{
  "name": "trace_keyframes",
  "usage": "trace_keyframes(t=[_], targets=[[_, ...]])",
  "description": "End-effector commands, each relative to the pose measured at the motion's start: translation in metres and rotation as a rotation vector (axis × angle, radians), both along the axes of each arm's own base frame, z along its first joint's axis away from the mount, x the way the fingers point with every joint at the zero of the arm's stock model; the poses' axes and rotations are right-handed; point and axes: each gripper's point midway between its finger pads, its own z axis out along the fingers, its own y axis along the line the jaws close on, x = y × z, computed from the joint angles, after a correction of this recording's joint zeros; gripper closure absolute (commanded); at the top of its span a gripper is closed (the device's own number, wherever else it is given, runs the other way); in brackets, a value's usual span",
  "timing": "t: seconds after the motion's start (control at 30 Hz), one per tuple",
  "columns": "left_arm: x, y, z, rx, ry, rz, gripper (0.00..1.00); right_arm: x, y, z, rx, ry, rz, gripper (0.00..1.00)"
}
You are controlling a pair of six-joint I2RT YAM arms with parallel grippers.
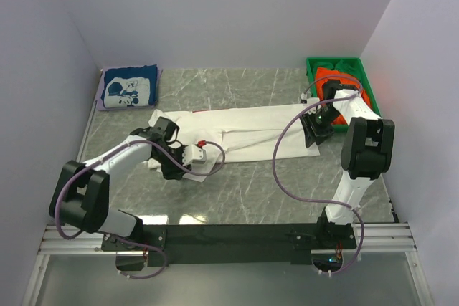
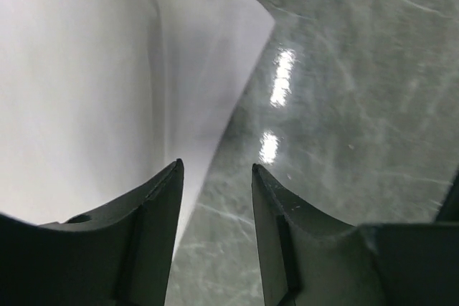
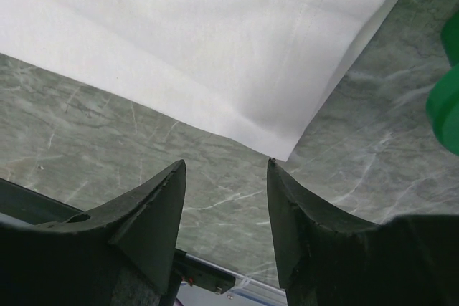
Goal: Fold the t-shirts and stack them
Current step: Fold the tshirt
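The left gripper (image 2: 215, 175) holds its jaws apart with nothing between them, low over the near left edge of the white t-shirt (image 1: 251, 123). In its wrist view the cloth's border runs under one fingertip and bare marble lies under the other. The right gripper (image 3: 226, 170) is likewise parted and empty, set at the white t-shirt's near right corner, with the corner's tip just beyond one fingertip and not between the jaws. The white t-shirt lies spread flat and long across the table (image 1: 287, 191), already folded into a narrow band. Beyond its left end, apart from it, sits a folded navy t-shirt (image 1: 130, 86) with a white graphic facing up. Beyond its right end stands the green bin (image 1: 334, 61), with orange-red cloth (image 1: 363, 96) inside.
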Motion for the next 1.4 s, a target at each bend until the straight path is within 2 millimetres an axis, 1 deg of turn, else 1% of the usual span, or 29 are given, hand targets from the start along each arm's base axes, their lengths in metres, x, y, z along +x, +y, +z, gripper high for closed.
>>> trace_keyframes(t=[0.0, 0.03, 0.2, 0.23, 0.37, 0.43, 0.47, 0.5, 0.53, 0.57, 0.6, 0.63, 0.67, 0.7, 0.77, 0.8, 0.83, 0.87, 0.9, 0.93, 0.97, 1.0, 1.03, 1.07, 1.1, 1.13, 1.2, 1.3, 1.37], targets=[[0.026, -0.008, -0.008, 0.014, -0.100, 0.008, 0.51, 0.003, 0.002, 0.016, 0.014, -0.047, -0.012, 0.44], [0.024, -0.009, -0.015, 0.021, -0.081, 0.000, 0.51, 0.003, 0.002, 0.017, 0.013, -0.050, -0.013, 0.44], [0.025, -0.012, -0.028, 0.036, -0.070, -0.011, 0.51, 0.005, 0.000, 0.019, 0.004, -0.055, -0.014, 0.45], [0.025, -0.009, -0.034, 0.057, -0.068, -0.011, 0.51, 0.005, 0.000, 0.018, 0.003, -0.052, -0.015, 0.45], [0.009, -0.005, -0.043, 0.090, -0.032, -0.060, 0.56, 0.008, -0.001, 0.018, -0.004, -0.054, -0.017, 0.45], [0.004, -0.007, -0.040, 0.085, -0.021, -0.066, 0.61, 0.009, -0.002, 0.018, -0.005, -0.055, -0.019, 0.45], [-0.005, -0.008, -0.038, 0.081, 0.017, -0.067, 0.76, 0.011, -0.002, 0.020, -0.006, -0.060, -0.017, 0.45], [-0.008, -0.010, -0.035, 0.071, 0.042, -0.061, 0.85, 0.011, -0.001, 0.019, -0.004, -0.055, -0.019, 0.46], [-0.006, -0.014, -0.026, 0.058, 0.057, -0.043, 0.91, 0.011, -0.001, 0.019, 0.000, -0.053, -0.018, 0.46], [-0.010, -0.020, -0.019, 0.023, 0.082, -0.041, 0.99, 0.013, -0.001, 0.022, 0.002, -0.059, -0.018, 0.46], [-0.020, -0.018, -0.012, 0.021, 0.131, -0.033, 0.99, 0.014, -0.001, 0.024, 0.002, -0.061, -0.017, 0.46], [-0.014, -0.026, 0.007, -0.016, 0.108, -0.035, 0.99, 0.015, -0.001, 0.026, 0.001, -0.067, -0.018, 0.47], [-0.013, -0.028, 0.017, -0.034, 0.112, -0.030, 0.99, 0.017, -0.001, 0.028, 0.001, -0.073, -0.017, 0.47], [-0.011, -0.034, 0.037, -0.065, 0.122, -0.029, 0.99, 0.018, -0.001, 0.028, 0.002, -0.072, -0.014, 0.47], [-0.004, -0.036, 0.055, -0.085, 0.136, -0.001, 0.99, 0.019, -0.001, 0.029, 0.001, -0.072, -0.014, 0.47], [0.011, -0.041, 0.073, -0.111, 0.103, 0.006, 0.99, 0.020, -0.001, 0.028, 0.001, -0.067, -0.012, 0.47], [0.012, -0.039, 0.074, -0.100, 0.145, 0.027, 0.99, 0.020, -0.001, 0.028, 0.001, -0.065, -0.014, 0.47], [0.022, -0.035, 0.078, -0.106, 0.141, 0.056, 0.99, 0.022, -0.002, 0.029, 0.001, -0.068, -0.012, 0.47], [0.038, -0.037, 0.085, -0.114, 0.130, 0.073, 0.99, 0.024, -0.002, 0.027, 0.002, -0.061, -0.011, 0.47], [0.046, -0.035, 0.087, -0.113, 0.131, 0.091, 0.99, 0.024, -0.002, 0.027, 0.003, -0.060, -0.009, 0.47], [0.060, -0.029, 0.088, -0.115, 0.122, 0.122, 0.99, 0.028, -0.002, 0.028, 0.004, -0.064, -0.011, 0.47], [0.077, -0.030, 0.089, -0.117, 0.114, 0.142, 0.99, 0.028, -0.001, 0.025, 0.007, -0.055, -0.012, 0.47], [0.089, -0.029, 0.090, -0.127, 0.104, 0.159, 0.99, 0.029, 0.000, 0.025, 0.015, -0.052, -0.012, 0.47], [0.102, -0.024, 0.091, -0.135, 0.096, 0.190, 0.99, 0.032, 0.001, 0.027, 0.017, -0.057, -0.011, 0.47], [0.120, -0.025, 0.102, -0.153, 0.061, 0.203, 0.99, 0.033, 0.002, 0.026, 0.024, -0.052, -0.014, 0.48], [0.131, -0.024, 0.093, -0.150, 0.081, 0.225, 0.99, 0.035, 0.002, 0.027, 0.028, -0.057, -0.014, 0.48], [0.160, -0.022, 0.095, -0.165, 0.049, 0.268, 0.99, 0.038, 0.003, 0.027, 0.031, -0.061, -0.015, 0.48], [0.196, -0.019, 0.095, -0.173, -0.008, 0.307, 0.99, 0.038, 0.005, 0.026, 0.036, -0.063, -0.012, 0.47], [0.212, -0.017, 0.093, -0.165, -0.031, 0.327, 0.99, 0.039, 0.004, 0.025, 0.036, -0.065, -0.017, 0.48]])
